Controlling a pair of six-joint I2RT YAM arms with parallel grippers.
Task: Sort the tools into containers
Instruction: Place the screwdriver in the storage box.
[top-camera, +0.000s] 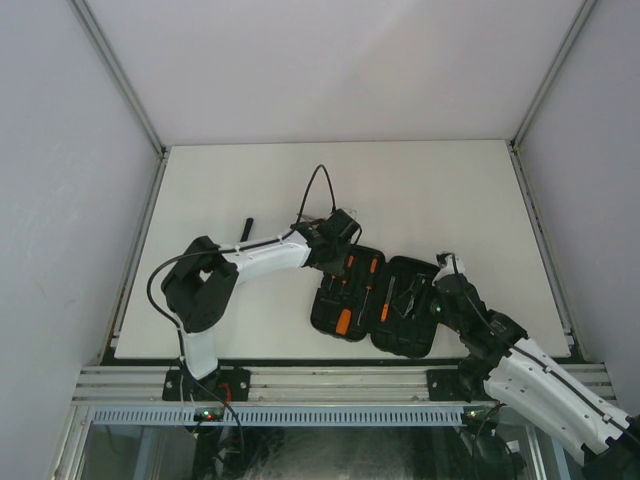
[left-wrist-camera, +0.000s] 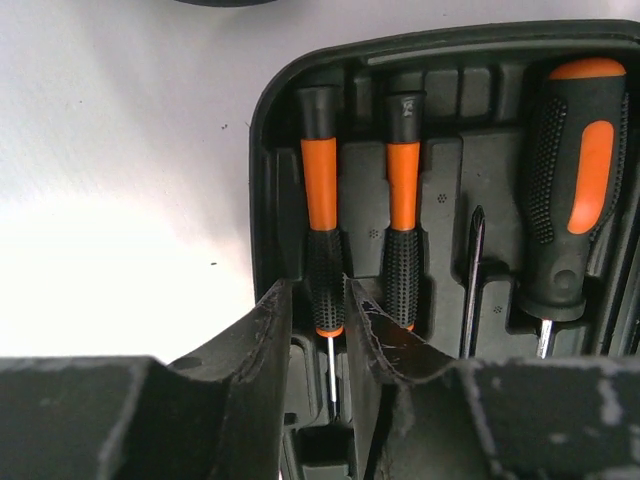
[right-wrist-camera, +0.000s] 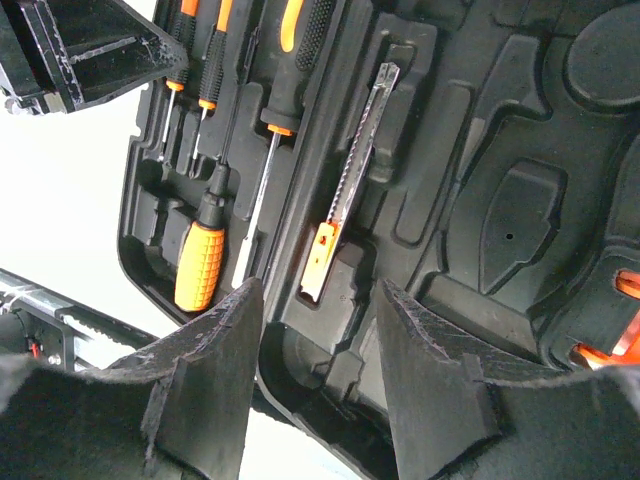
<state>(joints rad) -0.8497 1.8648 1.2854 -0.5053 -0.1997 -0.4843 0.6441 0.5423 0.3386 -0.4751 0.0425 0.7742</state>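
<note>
The black tool case (top-camera: 415, 330) lies open on the table. In its left half rest two thin screwdrivers (left-wrist-camera: 322, 200) (left-wrist-camera: 403, 195) and a thick one (left-wrist-camera: 575, 170). My left gripper (left-wrist-camera: 318, 300) is open. Its fingers stand on either side of the leftmost thin screwdriver's lower handle and shaft, which lie in their slot. In the right wrist view a stubby orange screwdriver (right-wrist-camera: 198, 265) and a utility knife (right-wrist-camera: 350, 180) sit in the case (right-wrist-camera: 520, 200). My right gripper (right-wrist-camera: 315, 340) hangs open over the case's right half with nothing held.
A thin dark stick-like object (top-camera: 246, 228) lies on the white table (top-camera: 450, 190) behind the left arm. White walls close in the table on three sides. A metal rail (top-camera: 330, 385) runs along the near edge.
</note>
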